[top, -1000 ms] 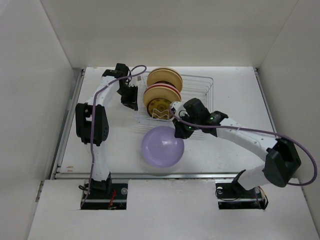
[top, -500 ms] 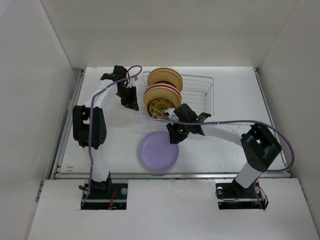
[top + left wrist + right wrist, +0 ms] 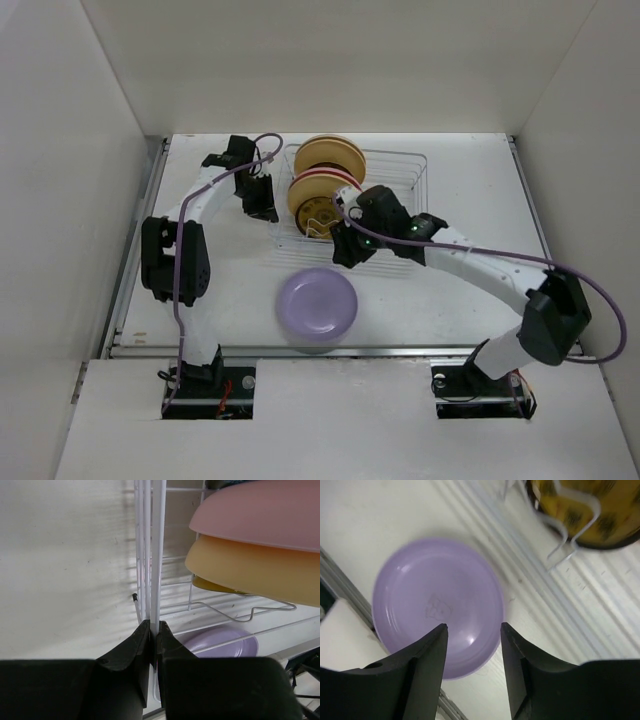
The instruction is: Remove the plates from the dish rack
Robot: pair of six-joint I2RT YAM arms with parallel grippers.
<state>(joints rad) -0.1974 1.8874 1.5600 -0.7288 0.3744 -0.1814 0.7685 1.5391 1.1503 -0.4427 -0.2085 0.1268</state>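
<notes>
The silver wire dish rack (image 3: 400, 180) stands at the back middle of the table. Several plates stand upright in its left part: tan and pink ones (image 3: 328, 152) and, nearest me, the small dark-yellow patterned plate (image 3: 318, 215). The lavender plate (image 3: 317, 303) lies flat on the table in front of the rack; it also shows in the right wrist view (image 3: 437, 605). My right gripper (image 3: 343, 250) is open and empty above the table between rack and lavender plate. My left gripper (image 3: 262, 207) is shut on the rack's left rim wire (image 3: 154, 555), beside the pink plate (image 3: 260, 510) and tan-orange plate (image 3: 255, 570).
White walls enclose the table on three sides. A metal rail (image 3: 330, 350) runs along the table's near edge, just in front of the lavender plate. The rack's right half (image 3: 395, 200) holds no plates.
The lavender plate went from tilted in my right gripper to lying flat on the table. My right gripper let it go and pulled back up toward the rack. The left gripper stayed put.
</notes>
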